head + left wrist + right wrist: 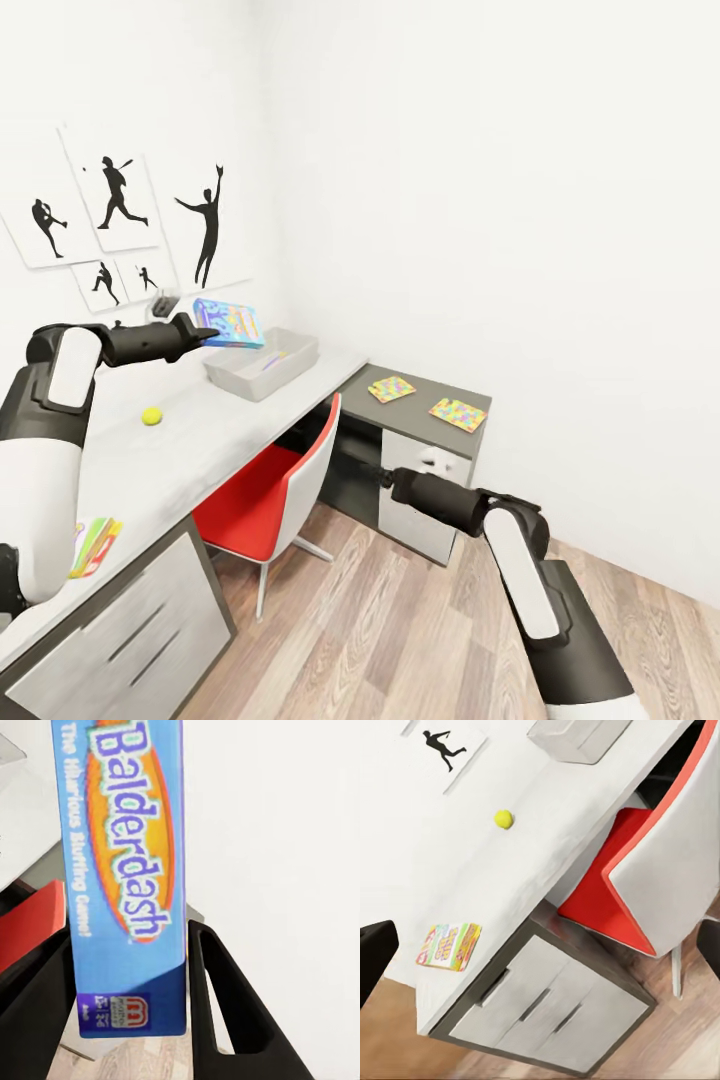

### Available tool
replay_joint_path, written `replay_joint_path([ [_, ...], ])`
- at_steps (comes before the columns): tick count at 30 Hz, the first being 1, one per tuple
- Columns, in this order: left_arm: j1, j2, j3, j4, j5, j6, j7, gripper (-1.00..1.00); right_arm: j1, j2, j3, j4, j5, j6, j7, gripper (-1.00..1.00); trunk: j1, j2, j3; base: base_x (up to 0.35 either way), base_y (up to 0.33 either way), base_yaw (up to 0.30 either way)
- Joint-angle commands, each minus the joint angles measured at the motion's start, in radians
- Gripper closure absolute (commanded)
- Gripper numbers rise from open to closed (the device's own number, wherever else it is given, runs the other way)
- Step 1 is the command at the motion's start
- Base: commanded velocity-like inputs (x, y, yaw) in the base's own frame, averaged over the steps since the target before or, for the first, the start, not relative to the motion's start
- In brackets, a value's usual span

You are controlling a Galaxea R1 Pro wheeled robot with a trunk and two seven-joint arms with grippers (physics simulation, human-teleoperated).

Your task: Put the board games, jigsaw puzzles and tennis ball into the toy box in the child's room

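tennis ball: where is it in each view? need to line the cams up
Head view: tennis ball on the light desk top, left of centre, nearer the camera than the toy box.
Left wrist view: not in it.
Right wrist view: ball on the desk top, upper left of centre, between the toy box and the yellow game box.
Shared landmark: red chair.

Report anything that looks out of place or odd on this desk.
Nothing is spilled or damaged. The one oddity: the blue game box hangs in the air in the left gripper, above the grey tub, not yet inside.
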Motion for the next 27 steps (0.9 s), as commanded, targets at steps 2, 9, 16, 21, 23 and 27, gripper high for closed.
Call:
replay_joint_path([
  [2,0.004,-0.002,0.002,-0.007,-0.009,0.004,-0.01,1.0,0.001,0.0,-0.065,-0.021,-0.042,0.08,0.06,-1.0,0.0,-0.002,-0.002,0.004,-0.001,0.0],
  [9,0.007,-0.004,0.001,-0.014,-0.009,0.004,-0.01,1.0,0.004,-0.022,-0.232,-0.026,-0.085,0.156,0.197,-1.0,0.0,-0.002,-0.002,0.053,0.002,0.0],
  [16,0.008,-0.005,0.002,-0.014,-0.009,0.004,-0.01,1.0,0.005,-0.056,-0.258,-0.024,-0.088,0.157,0.218,-1.0,0.0,-0.002,-0.002,0.196,0.018,0.0],
  [21,0.008,-0.004,0.002,-0.014,-0.009,0.004,-0.01,1.0,0.005,-0.058,-0.261,-0.024,-0.088,0.157,0.219,-1.0,0.0,-0.002,-0.002,0.042,0.002,0.0],
  [23,0.008,-0.004,0.002,-0.014,-0.009,0.004,-0.01,1.0,0.005,-0.059,-0.262,-0.025,-0.088,0.158,0.219,-1.0,0.0,-0.002,-0.002,0.081,0.0,0.0],
  [27,0.008,-0.005,0.001,-0.014,-0.01,0.004,-0.01,1.0,0.005,-0.06,-0.266,-0.024,-0.086,0.155,0.213,-1.0,0.0,-0.002,-0.002,0.221,-0.054,0.0],
])
